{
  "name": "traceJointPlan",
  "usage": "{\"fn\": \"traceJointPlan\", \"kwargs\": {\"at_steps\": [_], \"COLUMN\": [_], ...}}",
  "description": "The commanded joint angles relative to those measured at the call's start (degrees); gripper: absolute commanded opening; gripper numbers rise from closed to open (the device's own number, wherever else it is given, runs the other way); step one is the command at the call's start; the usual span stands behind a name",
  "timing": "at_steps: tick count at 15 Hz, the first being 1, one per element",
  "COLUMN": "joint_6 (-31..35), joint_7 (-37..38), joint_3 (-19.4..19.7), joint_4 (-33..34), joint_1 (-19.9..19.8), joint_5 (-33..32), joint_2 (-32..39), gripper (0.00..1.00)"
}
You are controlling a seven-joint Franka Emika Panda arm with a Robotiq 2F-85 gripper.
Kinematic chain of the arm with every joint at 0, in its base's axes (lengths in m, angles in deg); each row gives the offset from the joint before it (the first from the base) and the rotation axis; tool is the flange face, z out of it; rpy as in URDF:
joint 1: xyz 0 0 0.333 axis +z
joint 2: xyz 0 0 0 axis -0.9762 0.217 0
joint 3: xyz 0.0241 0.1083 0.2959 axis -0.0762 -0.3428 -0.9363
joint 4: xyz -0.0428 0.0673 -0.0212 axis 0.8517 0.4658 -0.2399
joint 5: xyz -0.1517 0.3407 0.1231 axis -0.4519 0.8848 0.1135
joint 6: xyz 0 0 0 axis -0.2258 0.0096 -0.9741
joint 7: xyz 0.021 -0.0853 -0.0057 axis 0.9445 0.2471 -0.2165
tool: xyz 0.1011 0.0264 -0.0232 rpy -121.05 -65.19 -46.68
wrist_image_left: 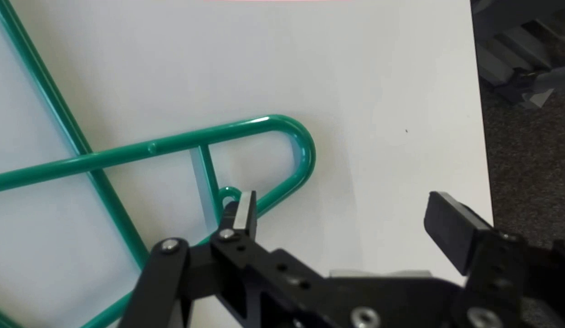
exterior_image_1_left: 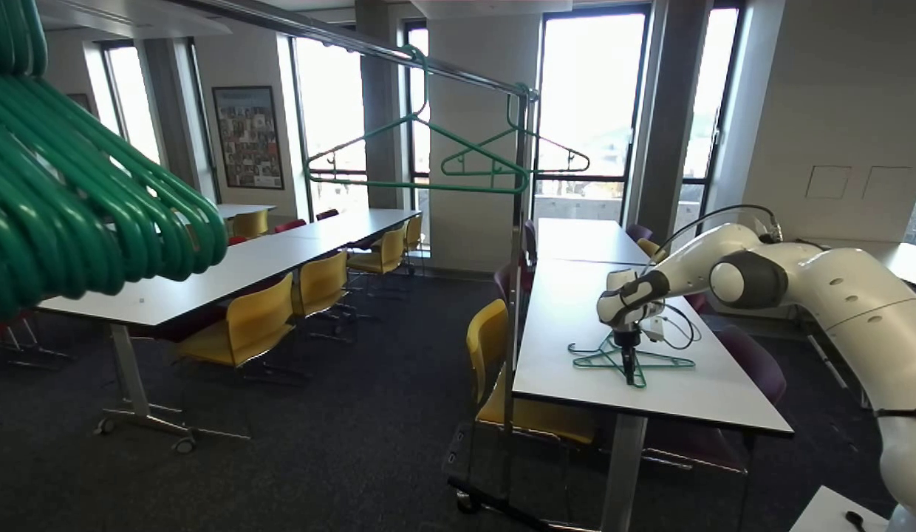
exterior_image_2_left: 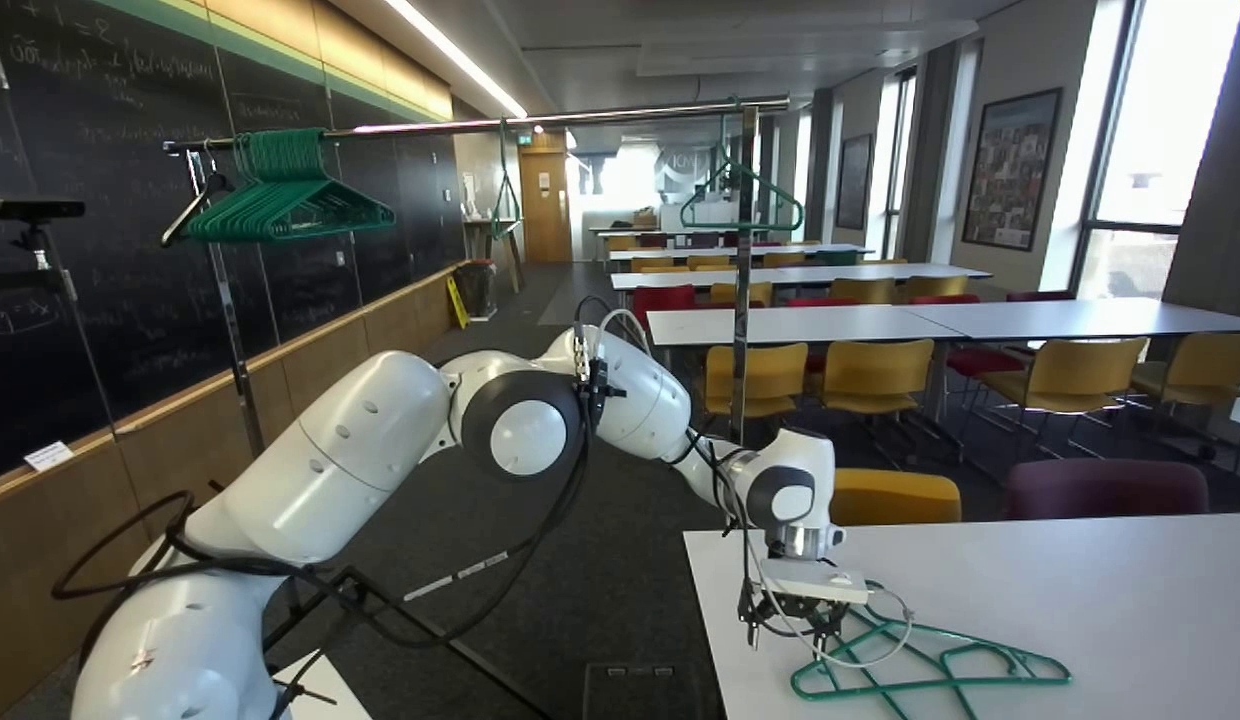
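From afar, I hold my black two-fingered hand [wrist_image_left: 341, 200] spread and empty over the white table [wrist_image_left: 392, 82], near a green plastic hanger [wrist_image_left: 237, 130] likely propped by another green hanger [wrist_image_left: 50, 91] beneath.

Arched arm [exterior_image_2_left: 528, 437], end effector [wrist_image_left: 342, 200] seemingly vertical, 2 fingers [wrist_image_left: 452, 228] apart

Hangers [wrist_image_left: 173, 142] are green, table [wrist_image_left: 392, 91] white, pincer [wrist_image_left: 341, 197] black, carpet [exterior_image_1_left: 354, 436] perhaps dark grey.

Looks like I'm in a classroom or seminar room: a long blackboard [exterior_image_2_left: 145, 270] with chalk writing [exterior_image_2_left: 120, 68] runs down one side, white desks [exterior_image_2_left: 800, 323] stand in rows with yellow chairs [exterior_image_2_left: 877, 376] drawn up, and a framed poster [exterior_image_1_left: 247, 137] hangs between tall windows [exterior_image_1_left: 329, 89].
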State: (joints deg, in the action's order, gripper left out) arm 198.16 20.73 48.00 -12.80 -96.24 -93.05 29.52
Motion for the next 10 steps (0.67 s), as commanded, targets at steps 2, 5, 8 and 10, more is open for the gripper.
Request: {"fn": "traceJointPlan", "kwargs": {"at_steps": [2,5,8,10], "joint_6": [-0.3,-0.2,-0.3,-0.6], "joint_7": [-1.1,-0.9,-0.7,-0.7], "joint_3": [-0.5,-0.3,-0.2,-0.2], "joint_4": [2.0,2.1,2.3,2.4], "joint_1": [-1.0,-1.0,-1.1,-1.3], "joint_5": [-0.7,-0.8,-0.8,-0.7], "joint_2": [1.5,2.0,2.6,2.9], "gripper": [1.0,1.0,1.0,1.0]}}
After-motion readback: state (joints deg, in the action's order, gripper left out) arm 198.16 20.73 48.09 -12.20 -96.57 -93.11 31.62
